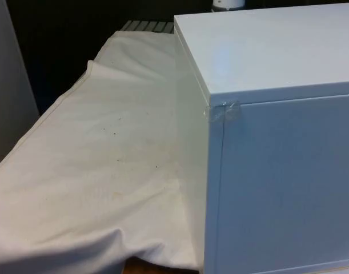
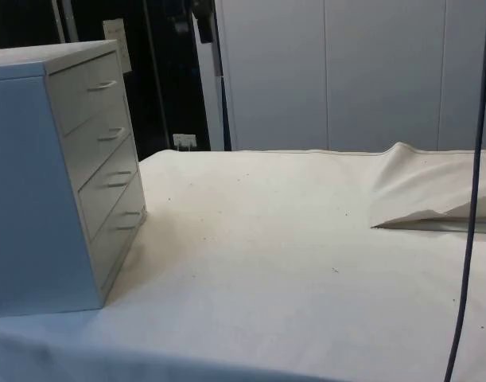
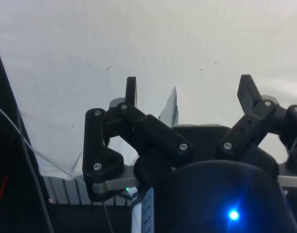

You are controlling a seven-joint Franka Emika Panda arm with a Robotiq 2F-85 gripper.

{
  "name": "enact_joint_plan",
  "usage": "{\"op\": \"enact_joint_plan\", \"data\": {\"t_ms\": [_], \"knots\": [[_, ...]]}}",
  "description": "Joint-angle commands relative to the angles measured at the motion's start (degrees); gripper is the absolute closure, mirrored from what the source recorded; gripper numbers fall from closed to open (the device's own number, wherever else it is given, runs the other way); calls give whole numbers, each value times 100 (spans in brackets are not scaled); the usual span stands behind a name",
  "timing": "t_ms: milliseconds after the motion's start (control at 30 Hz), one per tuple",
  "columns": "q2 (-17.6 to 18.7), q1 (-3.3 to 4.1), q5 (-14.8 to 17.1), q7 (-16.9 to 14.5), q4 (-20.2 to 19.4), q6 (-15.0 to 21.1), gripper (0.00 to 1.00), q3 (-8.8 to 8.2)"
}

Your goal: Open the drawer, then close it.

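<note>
The chest of drawers stands at one end of the bench, its four drawer fronts facing along the white cloth; in the front view it turns a blank back panel to you, on that view's right. Every drawer looks flush and shut, each with a small bar handle, the top handle included, so you may judge the opening step as not yet begun. The task does not say which drawer is meant.

The gripper hangs above bare cloth, well apart from the chest, with its jaws spread wide and nothing between them.

Likely faults from here: the handles are slim and sit close to the fronts, so an approach that is slightly off in height would let a finger slide past or strike the front. A pull that is not in line with the drawer could drag the whole chest across the cloth instead of opening it.

Around it, the cloth rises in a loose fold at the far end, and a dark cable hangs across the side view. Neither lies between gripper and chest; the path looks free.
</note>
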Motion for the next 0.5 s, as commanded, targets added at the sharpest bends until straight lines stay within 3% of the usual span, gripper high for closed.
{"op": "enact_joint_plan", "data": {"t_ms": [0, 33, 267, 333, 467], "knots": [[-97, 17, -34, 57, -103, 63, 0, 17], [-6, 0, 0, 6, -11, 0, 0, 6], [-395, 40, -178, 178, -424, 138, 0, 92], [-350, 23, -120, 120, -384, 57, 0, 97], [-636, 40, -292, 264, -682, 201, 0, 155]]}}
